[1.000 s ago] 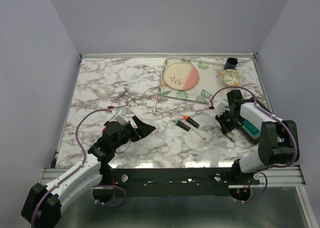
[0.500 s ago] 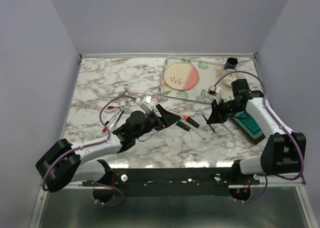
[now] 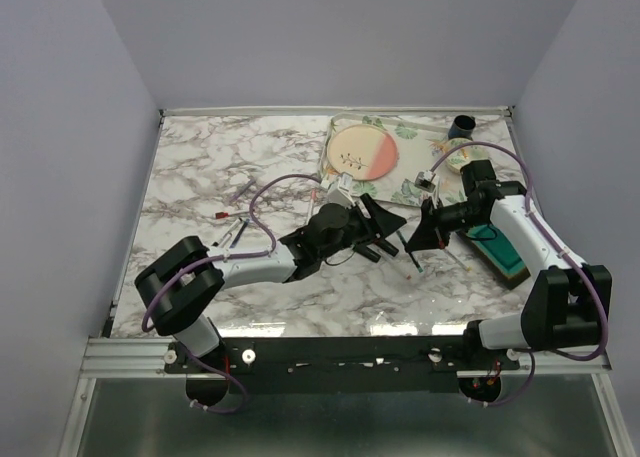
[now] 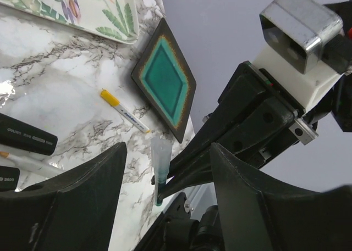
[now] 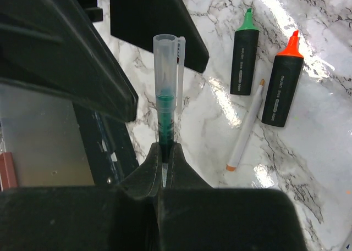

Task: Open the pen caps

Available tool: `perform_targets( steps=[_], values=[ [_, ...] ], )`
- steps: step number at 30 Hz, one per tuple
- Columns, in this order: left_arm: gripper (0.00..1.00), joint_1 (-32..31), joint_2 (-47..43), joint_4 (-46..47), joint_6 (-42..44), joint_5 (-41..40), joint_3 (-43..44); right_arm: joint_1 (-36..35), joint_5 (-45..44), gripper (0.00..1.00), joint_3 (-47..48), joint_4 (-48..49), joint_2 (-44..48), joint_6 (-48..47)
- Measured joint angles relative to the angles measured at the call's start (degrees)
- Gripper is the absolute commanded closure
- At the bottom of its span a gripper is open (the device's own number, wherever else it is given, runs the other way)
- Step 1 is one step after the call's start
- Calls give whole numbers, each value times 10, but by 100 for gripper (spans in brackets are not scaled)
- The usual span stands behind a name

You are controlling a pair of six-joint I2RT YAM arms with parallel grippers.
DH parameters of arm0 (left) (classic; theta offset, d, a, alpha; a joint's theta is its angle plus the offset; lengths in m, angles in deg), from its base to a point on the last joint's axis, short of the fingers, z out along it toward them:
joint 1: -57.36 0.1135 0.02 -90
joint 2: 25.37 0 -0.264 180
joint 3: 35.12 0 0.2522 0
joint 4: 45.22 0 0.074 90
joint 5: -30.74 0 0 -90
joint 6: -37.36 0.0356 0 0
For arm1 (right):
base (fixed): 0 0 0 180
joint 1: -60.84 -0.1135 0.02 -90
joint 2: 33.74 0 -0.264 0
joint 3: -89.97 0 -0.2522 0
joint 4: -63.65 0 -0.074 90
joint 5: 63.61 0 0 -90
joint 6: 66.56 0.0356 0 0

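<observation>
My right gripper (image 5: 166, 152) is shut on the barrel of a thin green pen (image 5: 165, 116), held up off the table. The pen's clear cap (image 5: 167, 59) is on and points away from the jaws. My left gripper (image 4: 165, 190) is open, its two black fingers (image 4: 71, 199) standing either side of that clear cap (image 4: 160, 157) without touching it. In the top view the left gripper (image 3: 393, 221) meets the right gripper (image 3: 418, 239) near the table's middle. On the marble lie two black highlighters, one with a bare green tip (image 5: 248, 21), one with a bare orange tip (image 5: 293, 43).
A thin white pen (image 5: 247, 124) lies by the highlighters, and another with a yellow cap (image 4: 110, 98) beside a teal square dish (image 3: 500, 252). A leaf-patterned tray (image 3: 400, 189) holds a pink plate (image 3: 362, 152). A black cup (image 3: 462, 127) stands at the back right. Loose pens (image 3: 235, 227) lie left.
The left arm swung from the near left across to the middle. The right gripper raised the green pen from the right side toward it. The left jaws have narrowed somewhat around the cap.
</observation>
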Motion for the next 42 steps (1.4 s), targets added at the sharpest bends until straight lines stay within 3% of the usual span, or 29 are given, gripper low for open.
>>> perform_targets(
  steps=[2, 6, 12, 15, 19, 22, 24, 27, 28, 30, 31, 34, 42],
  values=[
    [39, -9, 9, -11, 3, -6, 12, 0, 1, 99, 0, 0, 1, 1],
    [67, -27, 25, -35, 12, -19, 37, 0, 3, 99, 0, 0, 5, 5],
    [92, -35, 33, -49, 20, -34, 43, 0, 5, 99, 0, 1, 14, 8],
    [99, -36, 33, -49, 22, -40, 44, 0, 5, 99, 0, 3, 14, 8],
    [100, -37, 33, -48, 24, -44, 44, -1, 7, 65, 0, 2, 14, 4],
    [100, -37, 33, -44, 24, -44, 44, -7, 11, 55, 0, 2, 14, 7],
    [100, -37, 33, -37, 23, -44, 43, -15, 12, 55, 0, 3, 14, 8],
    [100, -37, 34, -26, 20, -44, 43, -31, 11, 81, 0, 7, 14, 15],
    [97, -37, 34, -23, 20, -44, 43, -34, 9, 97, 0, 9, 14, 19],
    [84, -37, 34, -19, 18, -43, 43, -38, -3, 100, 0, 18, 14, 25],
    [72, -37, 34, -17, 19, -44, 43, -37, -10, 99, 0, 21, 14, 31],
    [63, -37, 34, -17, 21, -45, 43, -37, -15, 99, 0, 25, 14, 39],
    [64, -37, 39, -19, 16, -53, 46, -46, -12, 99, 0, 28, 15, 39]
  ],
)
